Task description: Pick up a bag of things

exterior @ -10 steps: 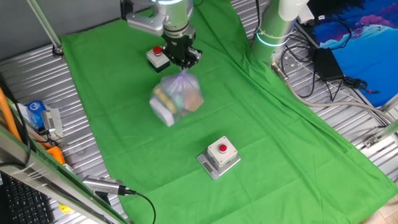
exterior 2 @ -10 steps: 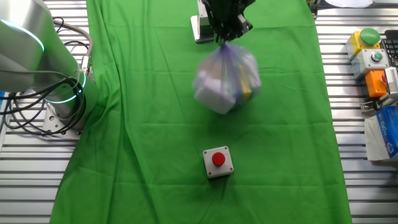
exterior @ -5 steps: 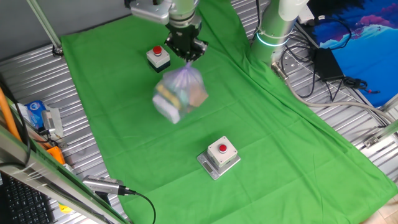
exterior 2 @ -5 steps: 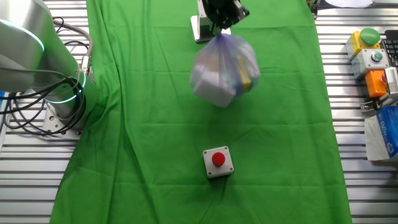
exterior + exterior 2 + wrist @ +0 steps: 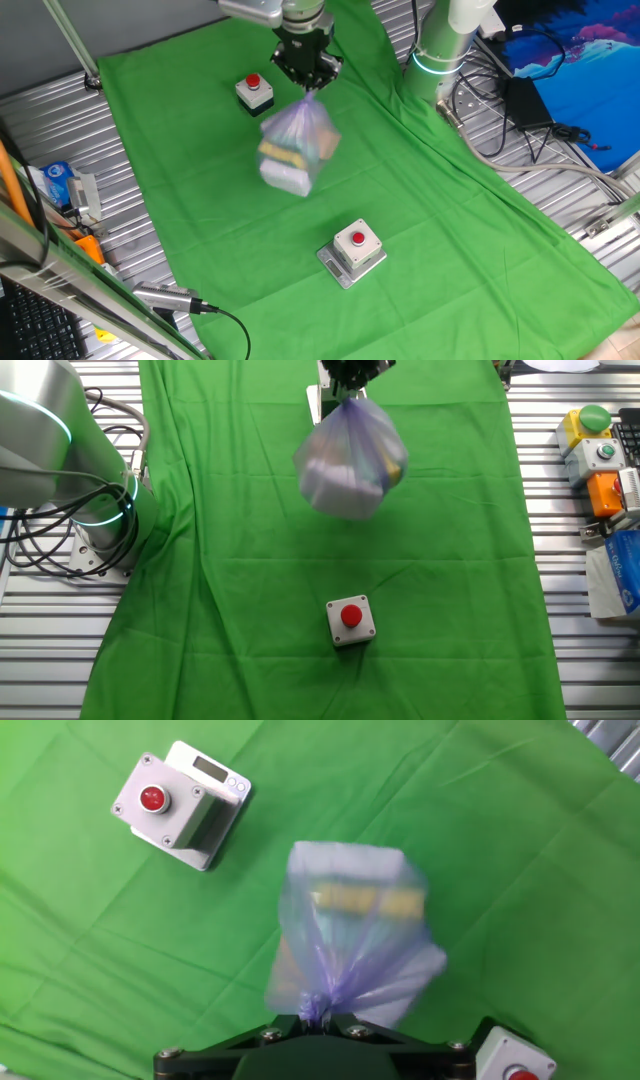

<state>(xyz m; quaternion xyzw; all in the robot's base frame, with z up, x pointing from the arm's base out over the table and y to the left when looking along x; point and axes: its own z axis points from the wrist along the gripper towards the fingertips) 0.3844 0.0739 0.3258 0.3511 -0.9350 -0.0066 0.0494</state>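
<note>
Purplish bag [image 5: 298, 148] in clamped gripper [image 5: 308, 84]

Arm enters from top edge, wrist near vertical, end effector [image 5: 309, 84] pointing straight down. Jaws pinched tight on gathered neck of bag of things [image 5: 297, 148] — load hanging free beneath. Hand view: only lower black finger housing visible.

Bag [image 5: 296, 150] and tool [image 5: 309, 82] higher, swinging.
</note>
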